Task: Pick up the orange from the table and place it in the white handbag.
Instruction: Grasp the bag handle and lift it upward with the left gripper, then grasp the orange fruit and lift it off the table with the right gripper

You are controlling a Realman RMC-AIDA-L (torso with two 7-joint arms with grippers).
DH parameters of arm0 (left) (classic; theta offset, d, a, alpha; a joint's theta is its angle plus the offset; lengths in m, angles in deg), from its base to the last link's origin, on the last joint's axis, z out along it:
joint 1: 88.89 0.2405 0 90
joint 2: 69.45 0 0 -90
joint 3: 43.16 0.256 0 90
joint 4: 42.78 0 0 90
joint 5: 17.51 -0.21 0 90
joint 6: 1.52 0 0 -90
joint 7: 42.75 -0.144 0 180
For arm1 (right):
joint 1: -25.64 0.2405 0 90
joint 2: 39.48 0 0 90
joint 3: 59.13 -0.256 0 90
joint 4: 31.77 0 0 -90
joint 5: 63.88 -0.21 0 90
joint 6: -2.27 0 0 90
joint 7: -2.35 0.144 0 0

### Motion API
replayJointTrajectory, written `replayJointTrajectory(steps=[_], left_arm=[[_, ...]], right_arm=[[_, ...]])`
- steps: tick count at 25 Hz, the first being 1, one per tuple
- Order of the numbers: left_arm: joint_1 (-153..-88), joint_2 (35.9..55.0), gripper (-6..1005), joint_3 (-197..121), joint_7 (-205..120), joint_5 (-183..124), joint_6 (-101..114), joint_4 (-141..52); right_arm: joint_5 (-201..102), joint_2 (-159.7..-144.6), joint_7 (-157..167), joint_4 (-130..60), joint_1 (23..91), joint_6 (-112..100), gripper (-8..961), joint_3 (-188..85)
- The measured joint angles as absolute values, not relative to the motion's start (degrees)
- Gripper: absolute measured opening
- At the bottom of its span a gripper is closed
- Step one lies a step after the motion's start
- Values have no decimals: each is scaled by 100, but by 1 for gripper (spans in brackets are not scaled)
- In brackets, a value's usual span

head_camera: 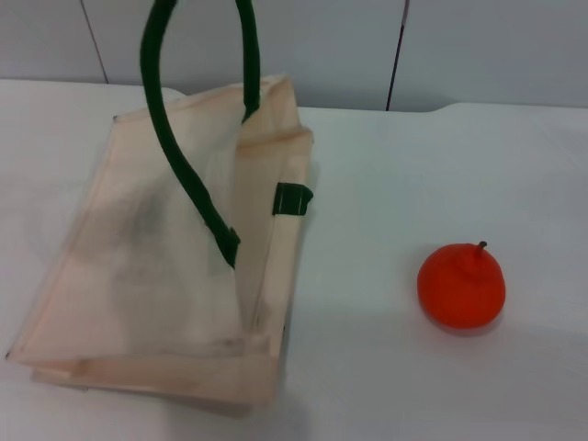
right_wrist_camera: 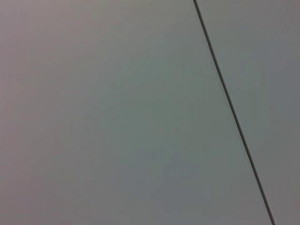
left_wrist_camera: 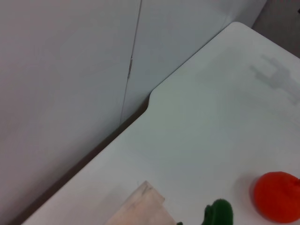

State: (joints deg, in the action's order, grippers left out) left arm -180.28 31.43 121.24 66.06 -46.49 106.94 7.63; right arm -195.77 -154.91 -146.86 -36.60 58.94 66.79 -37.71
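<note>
Can't tell what the left gripper's doing, it's not in view, but the right one's open, so we'd drop straight onto the orange (head_camera: 461, 286) sitting on the table (head_camera: 386, 367), clear of the white handbag (head_camera: 165, 276), and squeeze gently

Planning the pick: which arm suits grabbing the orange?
Probably the right: the orange sits on the table's right side, with the white handbag on the left. The left gripper isn't in view.
</note>
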Motion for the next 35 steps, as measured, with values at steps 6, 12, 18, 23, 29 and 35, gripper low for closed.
replayJointTrajectory(steps=[6, 12, 18, 23, 29, 35], left_arm=[[-18493, 3136, 122, 12127, 6535, -4778, 10898, 1151], [-18881, 3137, 122, 12136, 6436, -4802, 10916, 1170], [-18731, 3178, 121, 12138, 6426, -4802, 10922, 1174], [-18523, 3113, 122, 12138, 6461, -4758, 10912, 1198], [-18532, 3091, 121, 12138, 6464, -4706, 10898, 1235], [-18544, 3101, 122, 12138, 6514, -4686, 10895, 1235]], right_arm=[[-19559, -15488, -14629, -3724, 5894, 6489, 877, -3658], [-19514, -15487, -14551, -3738, 5895, 6445, 877, -3633], [-18282, -15352, -12873, -4382, 5778, 6415, 876, -3621], [-16890, -15151, -11428, -5191, 5591, 6567, 876, -3619], [-14631, -14496, -9906, -5972, 5370, 7626, 875, -3620], [-13051, -14434, -9903, -6000, 5806, 8196, 875, -3617]])
